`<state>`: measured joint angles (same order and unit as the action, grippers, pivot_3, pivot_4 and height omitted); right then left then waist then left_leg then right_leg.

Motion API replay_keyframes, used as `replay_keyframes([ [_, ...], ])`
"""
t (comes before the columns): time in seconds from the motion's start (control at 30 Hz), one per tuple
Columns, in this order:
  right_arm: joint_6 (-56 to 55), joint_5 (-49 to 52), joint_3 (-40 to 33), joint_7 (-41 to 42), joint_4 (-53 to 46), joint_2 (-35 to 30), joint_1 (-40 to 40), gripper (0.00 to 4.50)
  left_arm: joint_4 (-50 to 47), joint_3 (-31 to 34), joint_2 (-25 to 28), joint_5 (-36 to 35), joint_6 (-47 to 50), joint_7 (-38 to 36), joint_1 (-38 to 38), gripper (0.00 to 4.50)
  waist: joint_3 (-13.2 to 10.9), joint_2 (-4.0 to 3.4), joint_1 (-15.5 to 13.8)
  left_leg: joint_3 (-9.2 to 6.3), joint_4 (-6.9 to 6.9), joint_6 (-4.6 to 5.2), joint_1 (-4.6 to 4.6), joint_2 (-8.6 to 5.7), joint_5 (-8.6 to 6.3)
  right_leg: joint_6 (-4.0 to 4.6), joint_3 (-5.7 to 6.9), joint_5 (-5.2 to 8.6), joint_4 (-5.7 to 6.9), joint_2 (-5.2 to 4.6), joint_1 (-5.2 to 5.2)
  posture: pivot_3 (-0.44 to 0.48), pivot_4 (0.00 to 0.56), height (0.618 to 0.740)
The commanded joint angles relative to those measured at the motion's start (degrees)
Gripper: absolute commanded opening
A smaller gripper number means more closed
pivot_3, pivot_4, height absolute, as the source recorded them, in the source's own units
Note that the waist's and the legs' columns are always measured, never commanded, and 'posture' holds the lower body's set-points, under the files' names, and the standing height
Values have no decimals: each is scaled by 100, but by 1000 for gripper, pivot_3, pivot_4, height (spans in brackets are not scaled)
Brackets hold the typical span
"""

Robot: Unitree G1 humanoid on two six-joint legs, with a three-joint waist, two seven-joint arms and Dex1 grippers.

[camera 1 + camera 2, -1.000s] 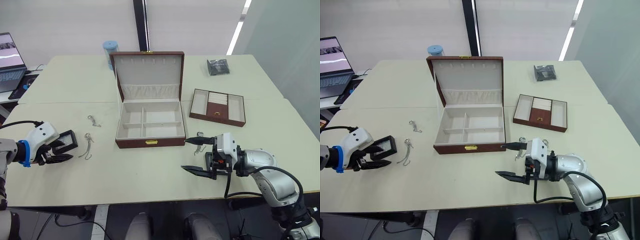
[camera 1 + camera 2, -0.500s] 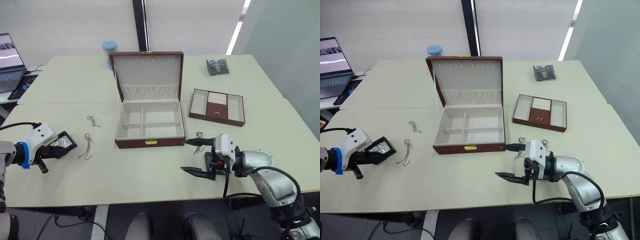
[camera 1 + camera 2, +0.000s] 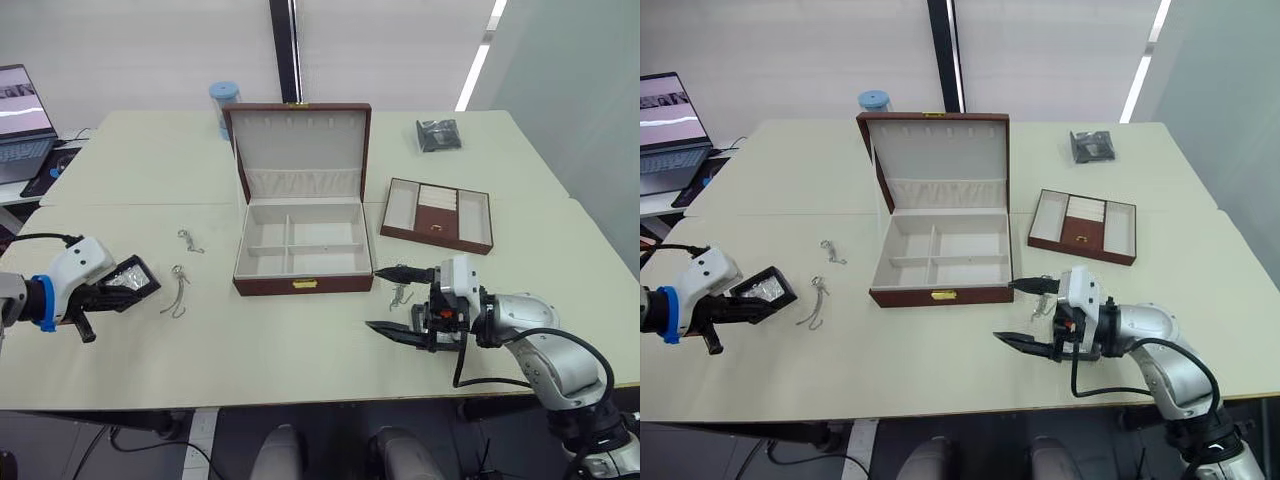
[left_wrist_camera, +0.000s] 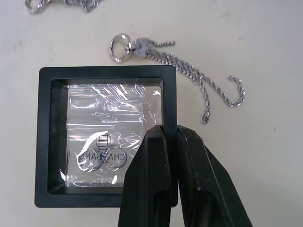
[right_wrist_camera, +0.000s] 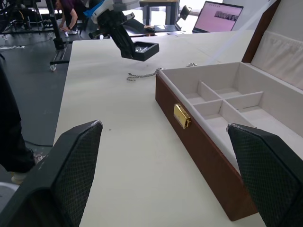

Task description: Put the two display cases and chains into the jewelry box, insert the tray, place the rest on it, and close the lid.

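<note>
A black-framed display case (image 3: 133,276) with a clear window is held at its edge by my shut left gripper (image 3: 112,292) near the table's left front; the same case (image 4: 106,139) shows silvery contents. Two chains (image 3: 178,291) (image 3: 188,241) lie just right of it. The jewelry box (image 3: 270,286) stands open mid-table, compartments empty, lid (image 3: 300,140) upright. The tray (image 3: 430,238) rests to the box's right. My right gripper (image 3: 393,300) is open wide by the box's front right corner, over small silver pieces (image 3: 400,294).
A dark shiny packet (image 3: 437,133) lies at the back right of the table (image 3: 280,340). A blue cup (image 3: 223,100) stands behind the lid. A laptop (image 3: 22,105) sits on a desk at the far left.
My left gripper, open around the display case a second ago, has shut on its edge and now holds it tilted. The right gripper has stayed open and shifted slightly right.
</note>
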<state>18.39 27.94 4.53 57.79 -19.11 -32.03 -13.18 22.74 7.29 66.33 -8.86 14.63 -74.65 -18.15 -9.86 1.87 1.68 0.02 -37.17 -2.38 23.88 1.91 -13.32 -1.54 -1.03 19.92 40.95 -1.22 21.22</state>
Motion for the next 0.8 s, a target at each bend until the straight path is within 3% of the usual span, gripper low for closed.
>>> replay_keyframes([
  [0.03, 264, 314, -413, -212, -417, -146, 23, 4500, -838, 91, 231, -150, 471, -49, -66, 37, 0, 1, -2, -2, -1, 0, 1, 0, 0, 0, 1, 0, -1, 0, -1, 0, 150, 740],
  [0.27, 575, 454, -758, -715, -853, -222, 281, 4500, -1493, -651, 41, -63, 1100, -306, -1156, 37, -1, 2, -8, -3, 0, 1, 1, -4, 2, 0, 0, 0, 1, 9, -2, 0, 150, 740],
  [0.53, 688, 386, -983, -1457, -1472, -95, 965, 4500, -1239, -1776, -956, 190, 1190, -670, -3115, 37, -2, 4, -17, 1, -6, 4, 8, -20, 3, -1, 1, 0, 0, 20, -3, 0, 150, 740],
  [0.8, 687, 298, -1083, -2109, -2045, 90, 1701, 4500, -387, -2587, -2121, 610, 569, -905, -4067, 37, -2, 3, 2, -1, -6, 5, 6, -16, 4, -1, 0, 0, 1, 26, -1, 0, 150, 740],
])
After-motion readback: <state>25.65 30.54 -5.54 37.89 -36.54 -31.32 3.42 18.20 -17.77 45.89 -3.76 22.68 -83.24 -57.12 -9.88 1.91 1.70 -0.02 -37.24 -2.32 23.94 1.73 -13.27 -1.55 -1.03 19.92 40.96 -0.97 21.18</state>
